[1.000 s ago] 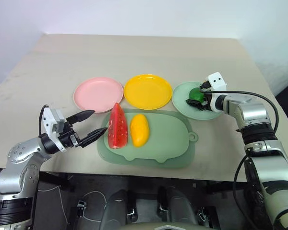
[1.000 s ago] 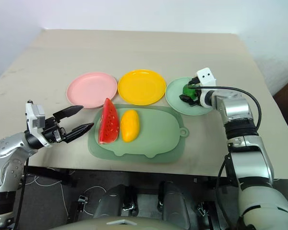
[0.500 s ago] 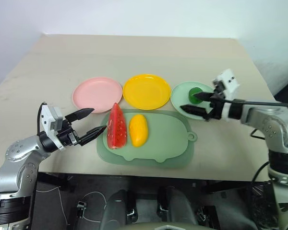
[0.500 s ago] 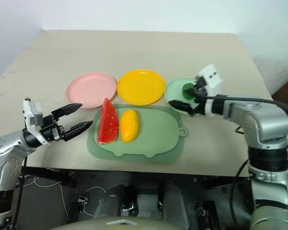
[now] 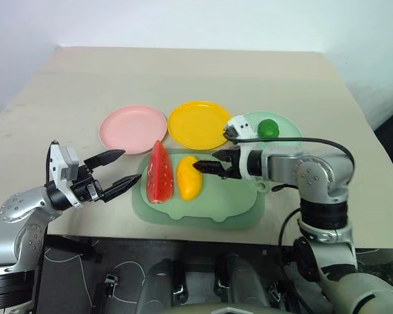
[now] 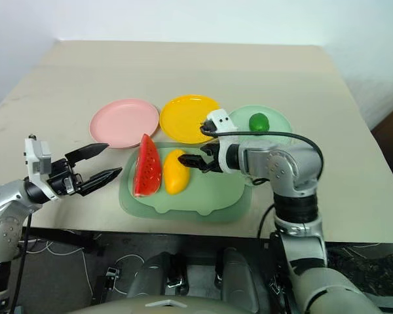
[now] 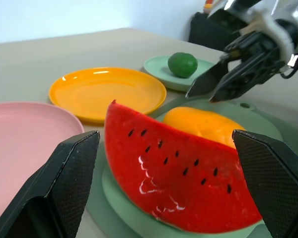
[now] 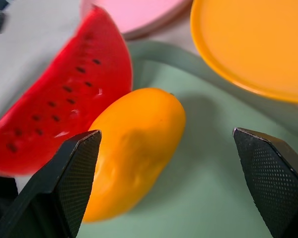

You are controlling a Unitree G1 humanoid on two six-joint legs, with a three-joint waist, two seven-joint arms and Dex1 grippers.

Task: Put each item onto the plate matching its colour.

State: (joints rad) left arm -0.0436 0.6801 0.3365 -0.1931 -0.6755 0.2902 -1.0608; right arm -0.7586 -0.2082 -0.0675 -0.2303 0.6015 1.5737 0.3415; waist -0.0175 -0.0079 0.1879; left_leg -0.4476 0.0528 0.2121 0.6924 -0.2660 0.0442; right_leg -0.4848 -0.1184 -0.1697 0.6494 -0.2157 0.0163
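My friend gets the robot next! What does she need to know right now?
Left gripper: open, empty, level beside the watermelon wedge.
Right gripper: open, empty, over the tray, pointing at the mango.
Done: the green fruit sits on the mint green plate.
Left to do: the watermelon wedge and the mango both lie side by side on the tray. The wedge goes on the pink plate, the mango on the yellow plate. Both plates have nothing on them.
The mango looks like the likely next pick for the right gripper.
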